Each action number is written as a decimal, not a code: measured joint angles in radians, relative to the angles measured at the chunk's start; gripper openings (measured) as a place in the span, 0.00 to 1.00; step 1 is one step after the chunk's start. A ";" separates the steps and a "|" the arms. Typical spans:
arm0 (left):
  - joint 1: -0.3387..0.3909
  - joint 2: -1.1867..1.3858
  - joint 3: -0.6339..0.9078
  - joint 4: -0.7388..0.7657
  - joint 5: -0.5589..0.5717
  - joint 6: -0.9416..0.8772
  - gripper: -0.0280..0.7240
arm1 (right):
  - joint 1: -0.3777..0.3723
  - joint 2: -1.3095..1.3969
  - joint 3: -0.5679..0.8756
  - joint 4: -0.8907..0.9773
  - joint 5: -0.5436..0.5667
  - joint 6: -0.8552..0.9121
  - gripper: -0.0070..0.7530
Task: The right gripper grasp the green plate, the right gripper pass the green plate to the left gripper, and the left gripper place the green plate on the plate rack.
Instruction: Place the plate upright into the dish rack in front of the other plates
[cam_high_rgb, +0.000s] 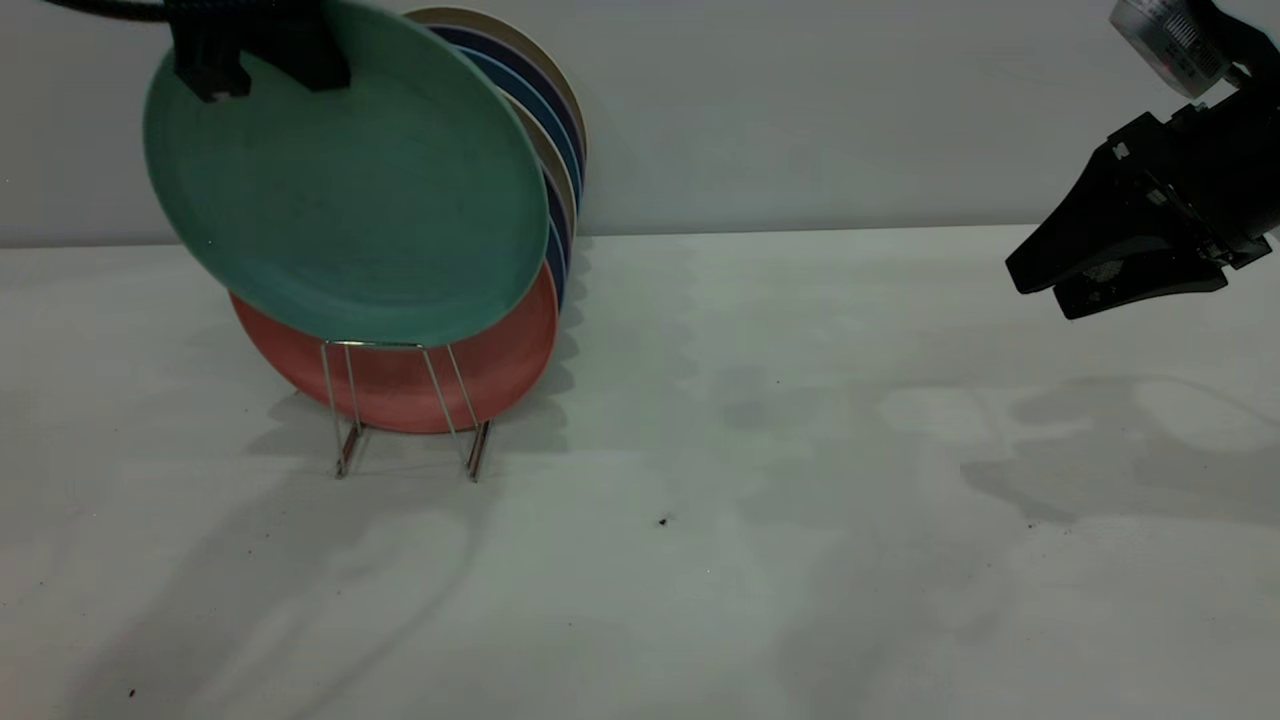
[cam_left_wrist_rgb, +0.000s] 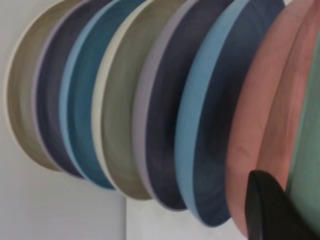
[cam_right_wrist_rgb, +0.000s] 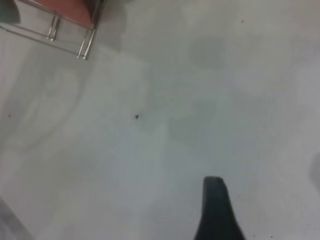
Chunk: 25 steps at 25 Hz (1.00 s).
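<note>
The green plate hangs tilted above the front end of the plate rack. Its lower rim is at the top of the rack's front wire loop, just in front of a salmon-pink plate. My left gripper is shut on the green plate's upper rim. In the left wrist view one dark finger shows beside a strip of the green plate. My right gripper is open and empty, raised at the far right. The right wrist view shows one of its fingers and the rack's feet.
Behind the salmon-pink plate, several dark blue, teal and beige plates stand upright in the rack. The white table stretches between the rack and the right arm. A grey wall stands behind.
</note>
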 joint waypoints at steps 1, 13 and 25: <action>0.000 0.004 0.000 0.000 0.003 0.000 0.18 | 0.000 0.000 0.000 0.000 0.000 0.000 0.71; 0.000 0.081 0.000 0.050 0.016 -0.069 0.21 | 0.000 0.000 0.000 -0.003 0.001 0.001 0.71; 0.000 0.062 -0.001 0.055 0.025 -0.089 0.74 | 0.000 0.000 0.000 -0.003 0.001 0.001 0.71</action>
